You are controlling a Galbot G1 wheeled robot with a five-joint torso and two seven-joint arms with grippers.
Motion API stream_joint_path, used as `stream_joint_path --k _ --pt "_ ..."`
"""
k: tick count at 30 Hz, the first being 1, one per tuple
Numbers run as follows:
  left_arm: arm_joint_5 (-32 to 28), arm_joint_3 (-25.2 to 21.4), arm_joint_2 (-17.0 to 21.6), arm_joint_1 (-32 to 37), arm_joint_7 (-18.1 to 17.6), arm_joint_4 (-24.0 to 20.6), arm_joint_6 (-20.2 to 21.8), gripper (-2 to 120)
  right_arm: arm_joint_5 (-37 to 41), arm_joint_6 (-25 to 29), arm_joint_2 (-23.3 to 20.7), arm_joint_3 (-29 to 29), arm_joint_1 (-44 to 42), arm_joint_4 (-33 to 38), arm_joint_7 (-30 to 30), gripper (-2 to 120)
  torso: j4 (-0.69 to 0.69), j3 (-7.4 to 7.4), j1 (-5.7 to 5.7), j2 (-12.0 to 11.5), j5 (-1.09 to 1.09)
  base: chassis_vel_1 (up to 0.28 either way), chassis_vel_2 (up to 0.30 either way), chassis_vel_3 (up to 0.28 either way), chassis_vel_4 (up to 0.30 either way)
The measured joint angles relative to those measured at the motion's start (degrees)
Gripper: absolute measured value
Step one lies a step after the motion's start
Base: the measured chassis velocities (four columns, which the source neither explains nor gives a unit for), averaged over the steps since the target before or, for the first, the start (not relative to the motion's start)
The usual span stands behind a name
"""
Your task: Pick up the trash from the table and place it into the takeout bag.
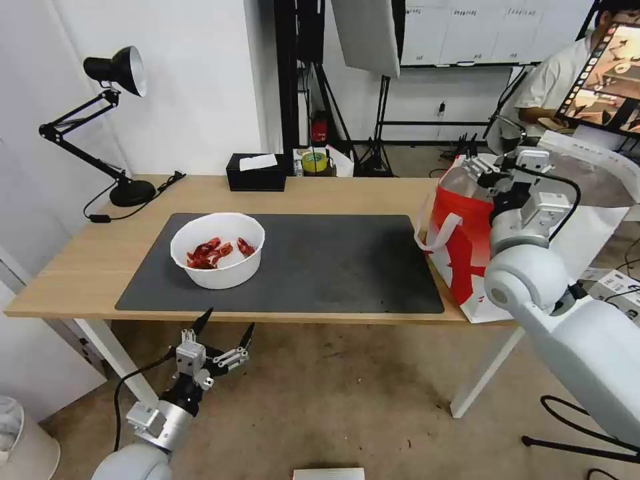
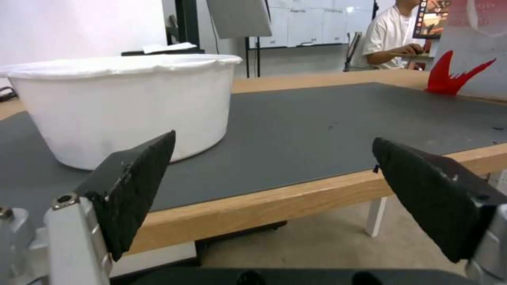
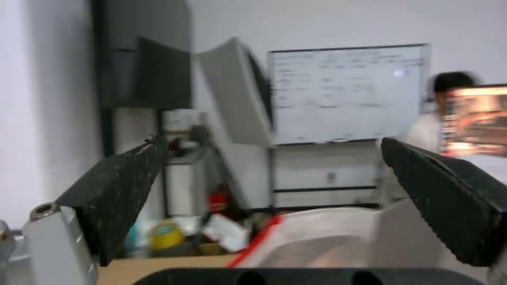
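Currently: white round bowl of red crayfish shells (image 1: 218, 259) on dark grey mat (image 1: 333, 267).
Left gripper (image 1: 225, 325) open below surface edge; right gripper (image 1: 481, 165) open above white and red-orange takeout bag (image 1: 467, 247).

Bowl (image 1: 218, 250) sits on the mat's (image 1: 333, 267) left part, on the table (image 1: 80, 267). Bag (image 1: 467, 247) stands at the table's right end, just beside the mat. Tissue box (image 1: 256, 173) and lamp (image 1: 113, 127) stand behind the mat.

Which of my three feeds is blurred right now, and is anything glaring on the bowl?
Right wrist view: smeared, the takeout bag rim and the room behind soft, right gripper fingers open. Left wrist view: sharp; the white bowl rim is washed out bright. Head view: even light, wide-angle bending at the edges, crayfish shells readable.
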Motion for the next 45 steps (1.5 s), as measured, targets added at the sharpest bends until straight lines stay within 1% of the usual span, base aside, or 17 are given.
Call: stream_joint_path --k 2,3,6,7,11,14,15,19,22,24,25,26,28,29,31,38,45 --pt "0.05 -0.04 -0.09 0.01 -0.01 -0.05 0.00 100 1.57 1.43 -0.69 0.88 -3.29 1.97 -5.57 100 -0.02 0.00 0.00 0.00 0.02 0.000 0.000 0.000 0.000" --pt "0.05 -0.04 -0.09 0.01 -0.01 -0.05 0.00 100 1.57 1.43 -0.69 0.88 -3.29 1.97 -5.57 100 -0.02 0.00 0.00 0.00 0.02 0.000 0.000 0.000 0.000" --pt "0.09 -0.23 -0.11 0.16 -0.02 -0.08 -0.15 100 2.60 3.16 -1.52 2.51 -8.81 4.96 -12.78 100 -0.03 0.00 0.00 0.00 0.02 0.000 0.000 0.000 0.000" --pt "0.09 -0.23 -0.11 0.16 -0.02 -0.08 -0.15 100 2.60 3.16 -1.52 2.51 -8.81 4.96 -12.78 100 -0.03 0.00 0.00 0.00 0.02 0.000 0.000 0.000 0.000" --pt "0.12 -0.59 -0.12 0.25 -0.01 -0.08 -0.30 100 1.57 4.94 -2.60 3.32 -13.35 7.17 -16.72 100 -0.01 0.00 0.00 0.00 0.01 0.000 0.000 0.000 0.000" --pt "0.14 -0.92 -0.24 0.46 -0.03 -0.23 -0.36 100 0.15 6.89 -3.55 5.50 -19.71 8.81 -21.70 100 -0.02 0.00 0.00 0.00 0.02 0.000 0.000 0.000 0.000" --pt "0.14 -0.92 -0.24 0.46 -0.03 -0.23 -0.36 100 0.15 6.89 -3.55 5.50 -19.71 8.81 -21.70 100 -0.02 0.00 0.00 0.00 0.02 0.000 0.000 0.000 0.000" --pt "0.15 -1.66 -0.19 1.08 -0.10 -0.55 -0.44 100 -1.50 10.13 -3.98 10.71 -30.81 8.56 -29.51 100 -0.02 0.00 -0.01 0.00 0.02 0.000 0.000 0.000 0.000" --pt "0.16 -1.81 -0.14 1.20 -0.09 -0.60 -0.47 100 -2.26 11.02 -3.85 12.05 -33.51 8.40 -31.01 100 -0.02 -0.01 0.00 0.00 0.01 0.000 0.000 0.000 0.000" --pt "0.16 -2.02 -0.10 1.42 -0.06 -0.74 -0.57 100 -4.38 13.14 -2.19 14.89 -39.42 7.89 -33.26 100 -0.03 -0.01 -0.01 0.00 0.02 0.000 0.000 0.000 0.000" --pt "0.16 -2.02 -0.10 1.42 -0.06 -0.74 -0.57 100 -4.38 13.14 -2.19 14.89 -39.42 7.89 -33.26 100 -0.03 -0.01 -0.01 0.00 0.02 0.000 0.000 0.000 0.000" --pt "0.16 -2.10 -0.10 1.49 -0.05 -0.79 -0.59 100 -5.77 14.50 -1.15 15.70 -41.64 7.28 -33.61 100 -0.02 -0.01 -0.01 0.00 0.00 0.000 0.000 0.000 0.000" --pt "0.15 -2.13 -0.11 1.72 -0.06 -0.94 -0.59 100 -8.70 16.88 0.76 16.07 -45.52 5.76 -33.84 100 -0.02 0.00 -0.01 0.00 0.03 0.000 0.000 0.000 0.000" --pt "0.15 -2.13 -0.11 1.72 -0.06 -0.94 -0.59 100 -8.70 16.88 0.76 16.07 -45.52 5.76 -33.84 100 -0.02 0.00 -0.01 0.00 0.03 0.000 0.000 0.000 0.000" --pt "0.16 -2.11 -0.19 1.96 -0.07 -1.02 -0.62 100 -11.42 19.05 3.04 16.41 -50.06 4.51 -34.03 100 -0.03 -0.01 -0.01 0.00 0.02 0.000 0.000 0.000 0.000" --pt "0.59 -1.94 -0.46 2.29 -0.06 -0.97 -1.18 100 -15.35 20.84 6.17 17.25 -54.36 3.00 -34.62 100 -0.03 0.00 -0.01 0.00 0.02 0.000 0.000 0.000 0.000" --pt "0.96 -1.90 -0.64 2.86 0.00 -1.09 -1.51 100 -17.94 21.16 7.76 17.05 -54.93 2.76 -34.13 100 -0.02 0.00 0.00 0.00 0.01 0.000 0.000 0.000 0.000"
